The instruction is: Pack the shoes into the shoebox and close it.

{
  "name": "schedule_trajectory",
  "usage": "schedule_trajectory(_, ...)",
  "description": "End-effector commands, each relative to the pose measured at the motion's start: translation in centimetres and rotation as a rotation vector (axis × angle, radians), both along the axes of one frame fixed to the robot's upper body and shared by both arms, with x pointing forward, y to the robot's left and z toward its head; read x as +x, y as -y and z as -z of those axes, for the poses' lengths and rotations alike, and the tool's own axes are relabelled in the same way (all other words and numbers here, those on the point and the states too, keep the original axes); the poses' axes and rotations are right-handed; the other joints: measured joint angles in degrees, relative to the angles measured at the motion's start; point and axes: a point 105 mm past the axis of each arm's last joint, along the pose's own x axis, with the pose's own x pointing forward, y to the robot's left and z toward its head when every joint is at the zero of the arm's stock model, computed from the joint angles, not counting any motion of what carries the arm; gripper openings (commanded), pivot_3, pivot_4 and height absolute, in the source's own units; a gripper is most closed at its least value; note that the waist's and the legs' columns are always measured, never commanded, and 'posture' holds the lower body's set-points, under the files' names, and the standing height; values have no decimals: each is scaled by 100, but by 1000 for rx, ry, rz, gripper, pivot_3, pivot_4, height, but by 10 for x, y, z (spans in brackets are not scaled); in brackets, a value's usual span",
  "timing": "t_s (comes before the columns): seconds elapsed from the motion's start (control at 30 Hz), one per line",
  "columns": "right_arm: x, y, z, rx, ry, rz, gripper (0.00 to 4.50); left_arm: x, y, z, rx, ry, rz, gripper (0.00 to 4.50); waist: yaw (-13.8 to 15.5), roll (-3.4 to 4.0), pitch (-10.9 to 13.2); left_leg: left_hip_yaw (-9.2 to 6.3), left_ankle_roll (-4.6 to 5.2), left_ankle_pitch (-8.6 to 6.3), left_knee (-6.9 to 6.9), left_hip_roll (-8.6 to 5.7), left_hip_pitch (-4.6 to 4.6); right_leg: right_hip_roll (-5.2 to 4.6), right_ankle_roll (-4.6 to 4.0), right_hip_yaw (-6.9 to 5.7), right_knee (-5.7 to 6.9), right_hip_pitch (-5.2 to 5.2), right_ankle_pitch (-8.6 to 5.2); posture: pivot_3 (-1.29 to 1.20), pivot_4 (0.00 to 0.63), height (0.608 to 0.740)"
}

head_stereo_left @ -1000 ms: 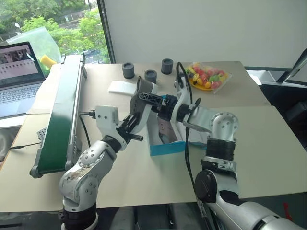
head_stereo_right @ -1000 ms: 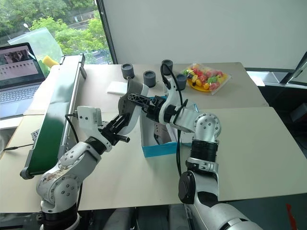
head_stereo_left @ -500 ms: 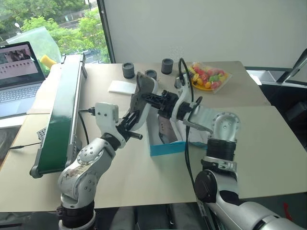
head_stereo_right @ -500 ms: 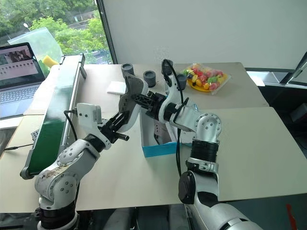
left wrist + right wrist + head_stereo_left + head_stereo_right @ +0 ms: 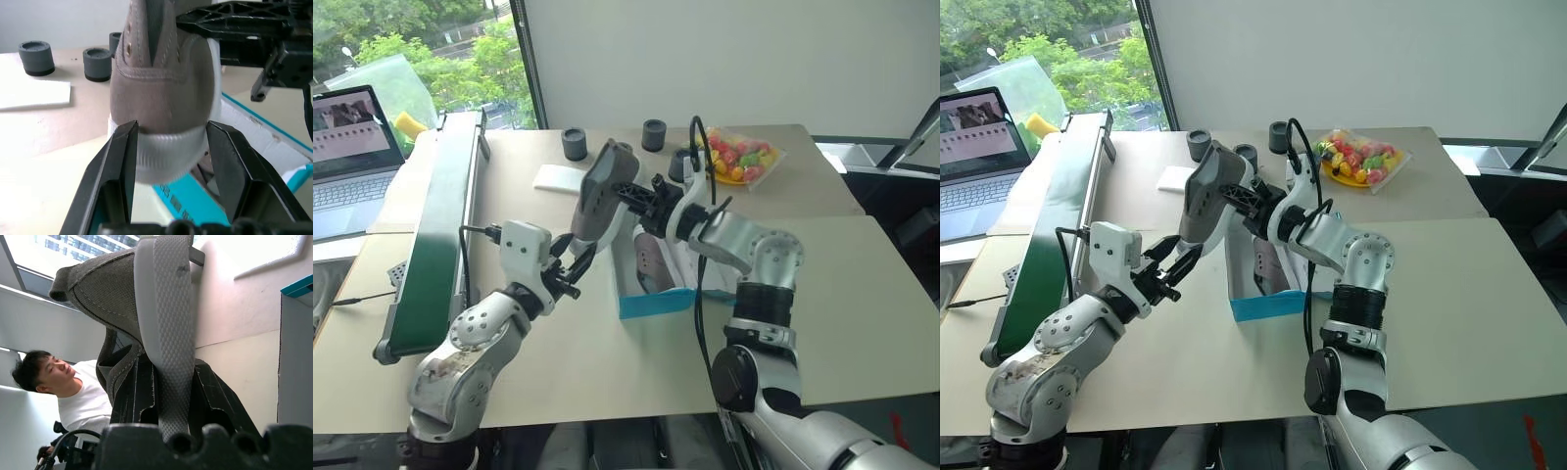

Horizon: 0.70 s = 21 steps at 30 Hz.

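- The grey shoe [image 5: 599,193] hangs in the air, tilted, above the left edge of the blue shoebox [image 5: 653,299], which sits open on the table [image 5: 862,284]; a second shoe [image 5: 647,264] already lies inside the box.
- The right gripper [image 5: 631,199] is clenched on the airborne shoe; in the right wrist view its fingers [image 5: 128,396] pinch the rim and sole edge.
- The left gripper [image 5: 570,266] sits just below the shoe with its jaws released; in the left wrist view its fingers [image 5: 120,161] flank the shoe's rubber end without clearly pressing it.
- Judgement: the step is carrying this shoe over and down into the box beside its partner. To do it well, the left gripper should draw clear first so it does not snag the sole.
- The shoe should be turned to lie along the box's length, sole down or on its side, in the free space next to the packed shoe.
- Lower it past the box wall before letting go, since a drop onto the rim could tip the light cardboard.
- The grey cups [image 5: 575,143] and the white pad [image 5: 561,177] stand well apart behind and need no attention.
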Motion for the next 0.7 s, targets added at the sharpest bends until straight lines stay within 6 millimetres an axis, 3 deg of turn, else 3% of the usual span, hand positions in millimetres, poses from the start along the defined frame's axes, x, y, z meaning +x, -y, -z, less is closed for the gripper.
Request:
schedule_trajectory(0.03,10,20,-41,-56,141,42,494,-9,-6,-6,-2,25,12,2333,27,4,3,0,0,0,0,0,0,0,0,0,-1,0,0,0,150,740)
schedule_trajectory(0.2,14,29,-57,-238,151,-48,494,-10,-11,3,19,-5,10,2333,7,5,3,-1,1,-1,-2,0,-4,0,1,-6,-12,2,-1,0,150,740)
schedule_trajectory(0.27,14,31,-51,-351,104,-88,494,-10,-9,5,22,-9,20,2333,-7,5,3,4,1,0,-2,1,-3,1,0,-3,-9,2,-2,0,150,740)
schedule_trajectory(0.5,25,34,11,-733,-40,-160,494,-11,1,7,-1,-14,53,2333,4,5,3,7,1,0,-4,1,1,2,-1,-1,-12,6,-2,0,150,740)
schedule_trajectory(0.7,37,39,36,-842,-43,-162,494,-16,7,7,-3,-13,67,2333,21,5,4,2,0,0,-3,-1,-8,-1,-1,-3,-10,-2,-2,0,150,740)
